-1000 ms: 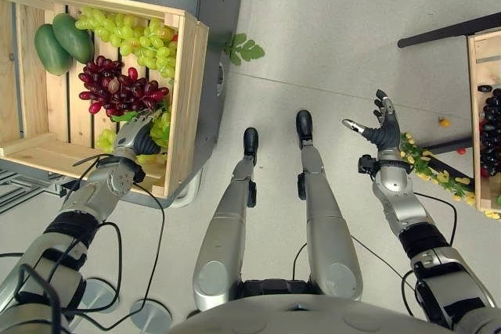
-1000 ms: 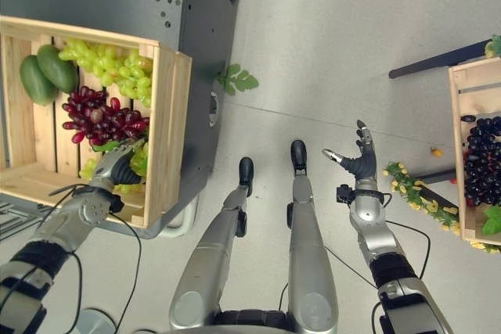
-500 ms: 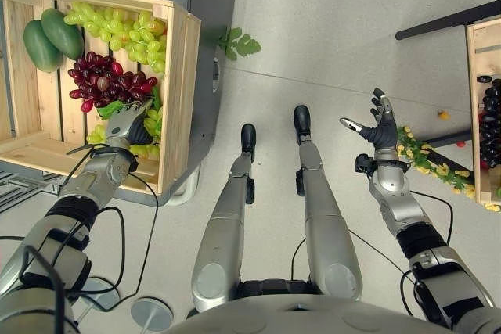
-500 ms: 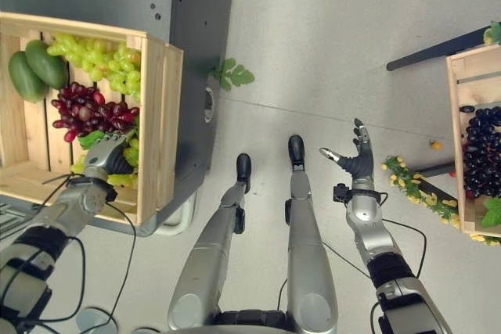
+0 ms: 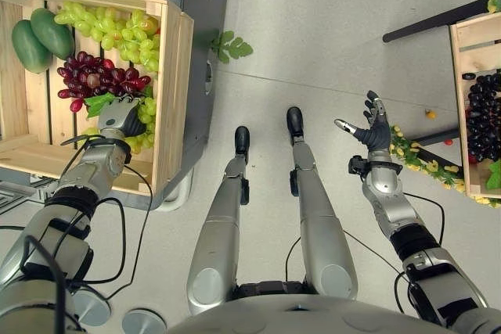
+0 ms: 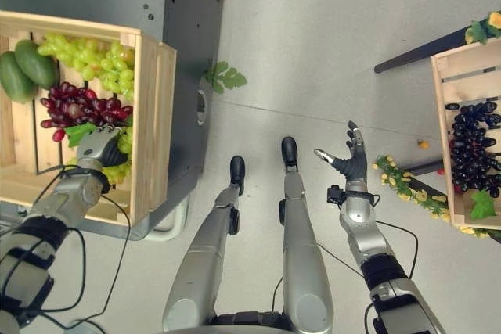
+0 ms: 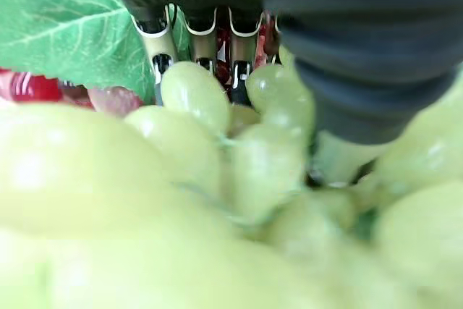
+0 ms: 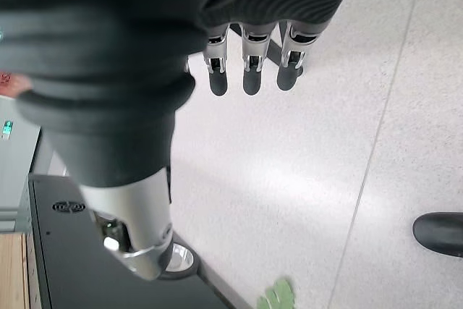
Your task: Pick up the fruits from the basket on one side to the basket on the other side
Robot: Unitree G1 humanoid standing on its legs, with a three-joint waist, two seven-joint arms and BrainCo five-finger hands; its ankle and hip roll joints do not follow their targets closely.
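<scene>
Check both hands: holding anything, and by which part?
The right hand is open over the floor, empty. The left hand is down among the green grapes in the crate; fingers buried, grip cannot be told.

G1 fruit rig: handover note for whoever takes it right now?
Left hand: down in the left crate, fingers buried among the green grapes; grasp can't be confirmed.
Right hand: open, empty, raised over the floor.
Left crate also holds a second green bunch, red grapes and two mangoes.
Right crate has dark grapes.
On the floor near the right crate: a yellow-flowered sprig and a small orange fruit.
Left: lift the green grapes, carry across, then the rest.
</scene>
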